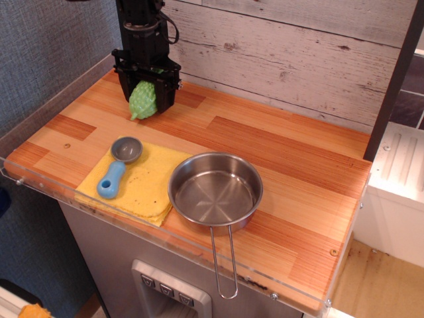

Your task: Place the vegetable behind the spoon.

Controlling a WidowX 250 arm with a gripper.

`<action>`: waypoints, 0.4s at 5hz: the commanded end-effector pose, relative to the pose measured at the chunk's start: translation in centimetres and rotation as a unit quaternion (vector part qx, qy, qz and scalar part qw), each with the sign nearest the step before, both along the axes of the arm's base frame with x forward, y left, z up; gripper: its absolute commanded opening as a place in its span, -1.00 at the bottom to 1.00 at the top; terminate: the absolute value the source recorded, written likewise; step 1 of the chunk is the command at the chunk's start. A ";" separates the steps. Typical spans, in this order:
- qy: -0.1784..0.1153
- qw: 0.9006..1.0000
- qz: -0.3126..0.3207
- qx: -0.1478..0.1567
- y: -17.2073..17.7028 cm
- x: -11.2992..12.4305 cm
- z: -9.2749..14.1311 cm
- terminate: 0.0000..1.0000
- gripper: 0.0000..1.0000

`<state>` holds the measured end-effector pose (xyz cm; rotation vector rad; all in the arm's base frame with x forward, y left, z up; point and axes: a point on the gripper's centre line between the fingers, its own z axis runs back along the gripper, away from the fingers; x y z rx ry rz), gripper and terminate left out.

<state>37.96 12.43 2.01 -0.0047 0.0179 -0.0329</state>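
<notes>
The bright green bumpy vegetable (143,100) hangs pointed end down in my black gripper (146,93), which is shut on it at the back left of the wooden counter. Its lower tip is at or just above the wood; I cannot tell if it touches. The spoon (118,165), with a light-blue handle and round grey bowl, lies on a yellow cloth (147,185) at the front left, in front of the gripper and apart from it.
A steel saucepan (215,192) with a wire handle sits at the front centre, touching the cloth's right edge. A whitewashed plank wall (285,46) backs the counter. A clear plastic rim (40,119) lines the front and right edges. A dark post (394,79) stands right.
</notes>
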 end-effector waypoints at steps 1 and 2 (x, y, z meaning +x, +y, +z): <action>-0.034 0.999 0.018 0.009 1.3 -1.5 2.5 -1.00 1.00; -0.067 0.998 0.008 0.004 1.5 -1.5 4.9 -1.00 1.00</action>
